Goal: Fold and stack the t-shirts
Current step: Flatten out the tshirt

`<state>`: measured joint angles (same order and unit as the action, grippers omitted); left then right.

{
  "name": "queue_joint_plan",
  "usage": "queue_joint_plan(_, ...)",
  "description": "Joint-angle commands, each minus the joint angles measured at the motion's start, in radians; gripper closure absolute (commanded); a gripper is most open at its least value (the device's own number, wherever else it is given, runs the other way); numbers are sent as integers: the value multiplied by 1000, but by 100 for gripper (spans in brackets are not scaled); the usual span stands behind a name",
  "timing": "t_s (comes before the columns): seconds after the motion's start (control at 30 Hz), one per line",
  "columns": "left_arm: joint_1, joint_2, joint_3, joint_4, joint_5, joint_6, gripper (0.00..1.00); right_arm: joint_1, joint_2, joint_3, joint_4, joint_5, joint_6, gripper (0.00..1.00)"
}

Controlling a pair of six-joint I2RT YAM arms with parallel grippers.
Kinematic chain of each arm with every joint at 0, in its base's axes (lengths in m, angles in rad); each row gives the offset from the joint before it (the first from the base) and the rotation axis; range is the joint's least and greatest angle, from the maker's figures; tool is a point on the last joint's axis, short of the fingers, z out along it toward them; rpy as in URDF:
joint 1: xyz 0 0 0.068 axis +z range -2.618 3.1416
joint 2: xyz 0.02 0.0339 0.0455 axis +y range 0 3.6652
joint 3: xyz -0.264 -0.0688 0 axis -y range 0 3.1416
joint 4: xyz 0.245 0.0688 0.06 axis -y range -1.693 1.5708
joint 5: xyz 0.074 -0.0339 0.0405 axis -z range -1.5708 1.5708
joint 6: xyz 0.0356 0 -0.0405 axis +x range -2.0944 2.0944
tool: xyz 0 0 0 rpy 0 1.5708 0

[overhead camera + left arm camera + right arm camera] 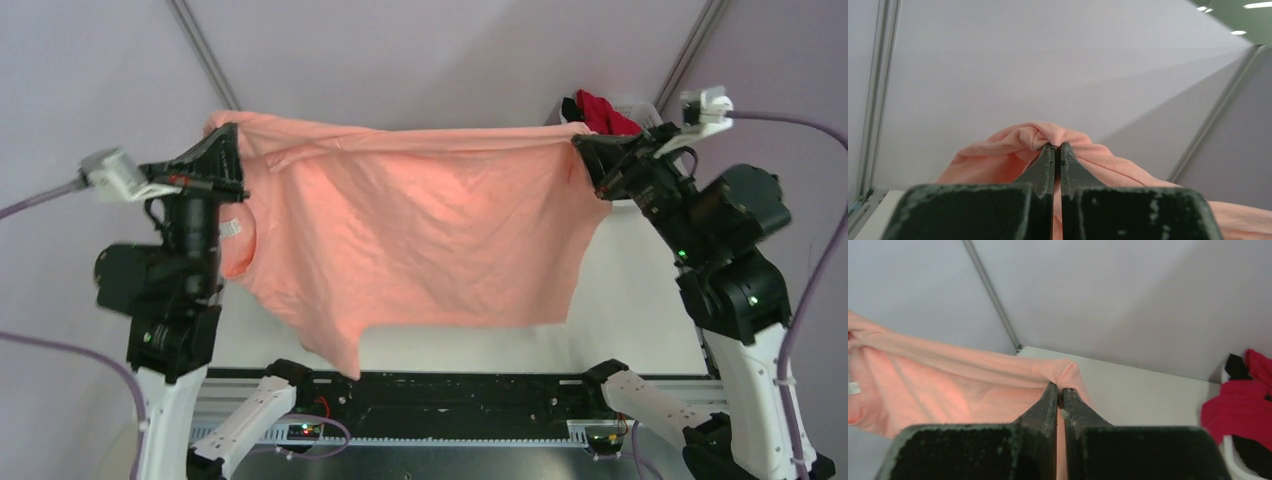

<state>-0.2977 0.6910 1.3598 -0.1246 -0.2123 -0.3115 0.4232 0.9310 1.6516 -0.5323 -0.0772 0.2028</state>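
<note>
The salmon-pink t-shirt (420, 230) hangs spread in the air between both arms, high above the table. My left gripper (232, 135) is shut on its upper left corner, where the cloth bunches at the fingertips (1058, 146). My right gripper (583, 145) is shut on its upper right corner, seen in the right wrist view (1060, 386). A sleeve droops at the lower left (335, 350). The bright red t-shirt (605, 112) and the black t-shirt (1235, 366) lie crumpled in the basket at the back right, the red one also in the right wrist view (1238, 405).
The white mesh basket (640, 105) stands at the back right, partly behind the right arm. The white table (630, 300) shows below and right of the hanging shirt. Grey tent walls with metal poles (205, 50) enclose the back.
</note>
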Motion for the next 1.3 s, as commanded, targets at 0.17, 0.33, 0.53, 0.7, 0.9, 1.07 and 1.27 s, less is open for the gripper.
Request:
queue_joint_plan(0.17, 22, 370, 133, 17, -203, 123, 100, -147, 212, -48, 151, 28, -29, 100)
queue_joint_plan(0.33, 71, 568, 294, 18, -171, 149, 100, -196, 363, 27, 223, -34, -36, 100)
queue_joint_plan(0.53, 113, 681, 484, 17, -124, 185, 100, -213, 444, 142, 241, -59, -53, 100)
queue_joint_plan(0.7, 115, 632, 326, 43, -88, 214, 100, -222, 420, 21, 256, -95, -68, 100)
queue_joint_plan(0.9, 115, 461, -146, 183, -40, 152, 100, -225, 386, -269, 319, -192, -53, 100)
queue_joint_plan(1.07, 115, 398, -458, 234, 32, 29, 100, -221, 415, -454, 277, -182, 32, 100)
queue_joint_plan(1.27, 115, 433, -682, 243, 105, -101, 100, -205, 429, -618, 260, -199, 125, 100)
